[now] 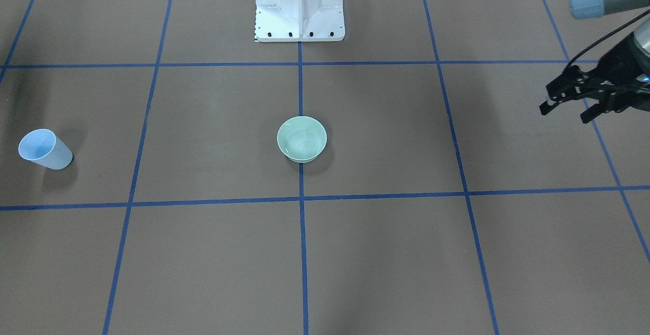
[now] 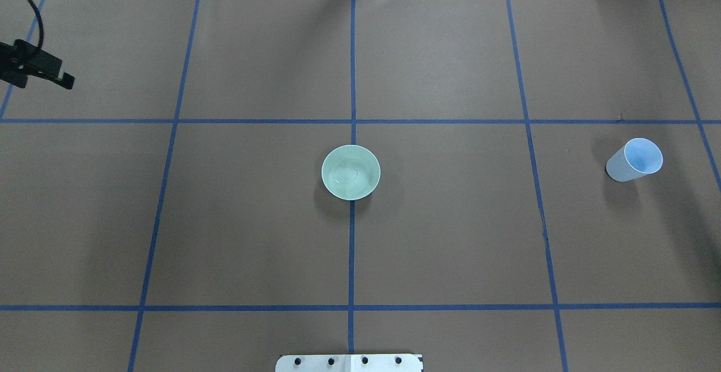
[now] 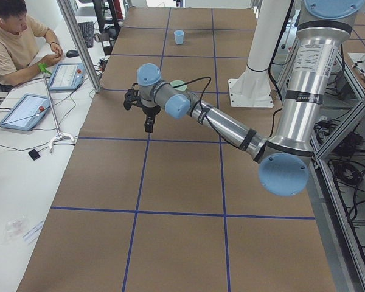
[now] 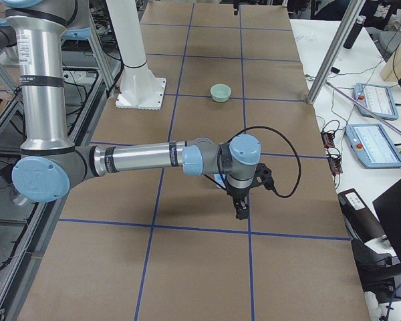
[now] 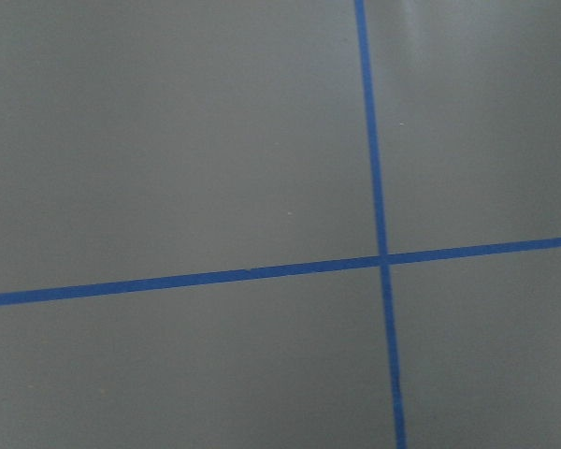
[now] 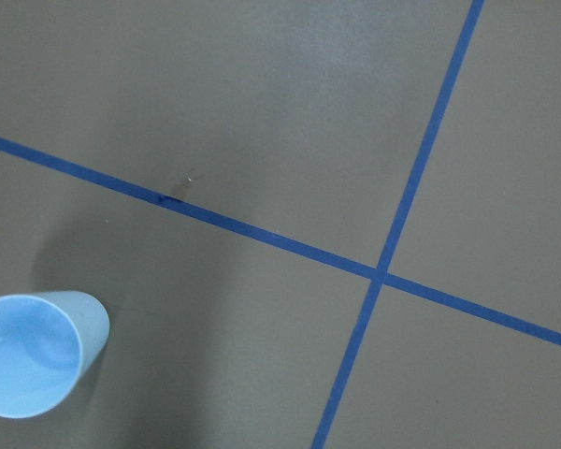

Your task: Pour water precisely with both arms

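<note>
- No water can be made out in the green bowl (image 1: 301,139); its inside looks plain.
- The blue cup (image 2: 635,159) stands upright, well apart from the bowl on the robot's right. No water can be made out inside it.
- The left gripper (image 1: 566,111) hangs well off to the bowl's other side, above the table (image 2: 253,237). Its fingers are spread and hold nothing.
- The right gripper (image 4: 242,208) points down well away from the bowl, over the cup's part of the table. It shows only in the side view, and its fingers are spread.
- Judged from this layout, the pour looks still to come: no water can be made out in the bowl, the cup is set down, and neither arm is near the bowl.
- What is left appears to be the pour itself.
</note>
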`<state>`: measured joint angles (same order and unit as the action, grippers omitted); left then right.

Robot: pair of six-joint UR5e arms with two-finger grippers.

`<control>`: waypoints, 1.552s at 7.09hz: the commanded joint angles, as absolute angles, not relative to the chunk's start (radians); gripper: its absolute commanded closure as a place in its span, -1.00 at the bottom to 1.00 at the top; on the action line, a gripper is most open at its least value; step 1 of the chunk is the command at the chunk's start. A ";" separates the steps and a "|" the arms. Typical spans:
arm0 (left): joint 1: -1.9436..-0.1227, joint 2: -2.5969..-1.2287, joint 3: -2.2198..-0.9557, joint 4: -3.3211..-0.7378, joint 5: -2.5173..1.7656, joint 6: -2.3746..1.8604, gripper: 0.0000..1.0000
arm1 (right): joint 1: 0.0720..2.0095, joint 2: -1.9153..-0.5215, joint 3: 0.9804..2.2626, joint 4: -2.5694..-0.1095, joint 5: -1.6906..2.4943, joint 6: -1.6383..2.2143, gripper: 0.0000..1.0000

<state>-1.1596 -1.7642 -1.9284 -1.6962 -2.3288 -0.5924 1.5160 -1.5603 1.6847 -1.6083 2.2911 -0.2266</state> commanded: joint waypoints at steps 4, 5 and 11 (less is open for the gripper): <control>-0.740 -1.925 -1.980 -1.695 -2.018 -1.148 -1.00 | 1.529 -1.601 1.674 -1.609 2.257 -0.230 -1.00; -0.651 -1.949 -1.967 -1.694 -1.955 -1.207 -1.00 | 1.532 -1.608 1.657 -1.609 2.267 -0.221 -1.00; -0.508 -2.293 -1.600 -1.703 -1.839 -1.373 -0.78 | 1.532 -1.609 1.654 -1.612 2.273 -0.215 -1.00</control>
